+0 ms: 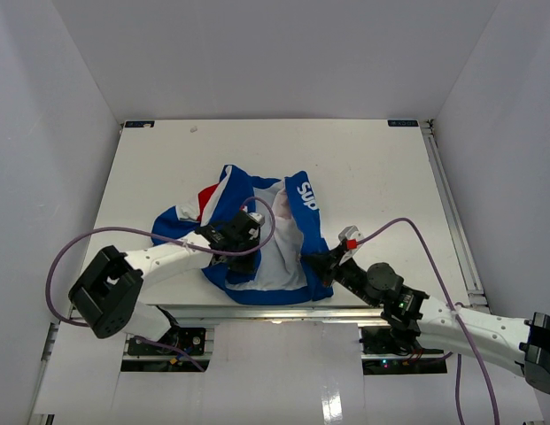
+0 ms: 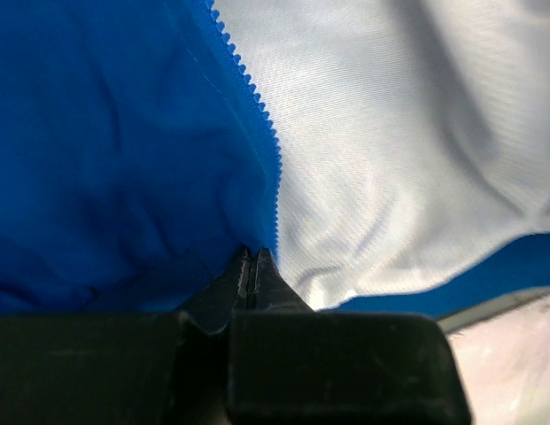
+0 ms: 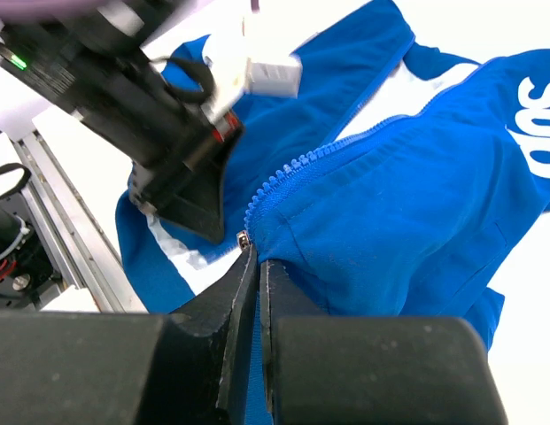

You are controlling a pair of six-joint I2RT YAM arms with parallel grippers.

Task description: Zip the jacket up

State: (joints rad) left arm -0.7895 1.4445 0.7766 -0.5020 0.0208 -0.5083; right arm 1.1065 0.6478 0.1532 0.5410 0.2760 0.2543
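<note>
Gathering the two ends of the zipper [image 2: 254, 97] seems the step in hand: left gripper [image 2: 253, 255] and right gripper [image 3: 257, 257] each clamp shut on an edge of the open royal-blue fabric jacket [image 1: 305, 221] lying mid-front on the white table [image 1: 372, 168], and must next mate them.

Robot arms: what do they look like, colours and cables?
Both the left arm and right arm have white links and black joints. A purple cable loops off each; the right one ends at a red-and-white plug. Left gripper and right gripper have black tapered fingers.
</note>
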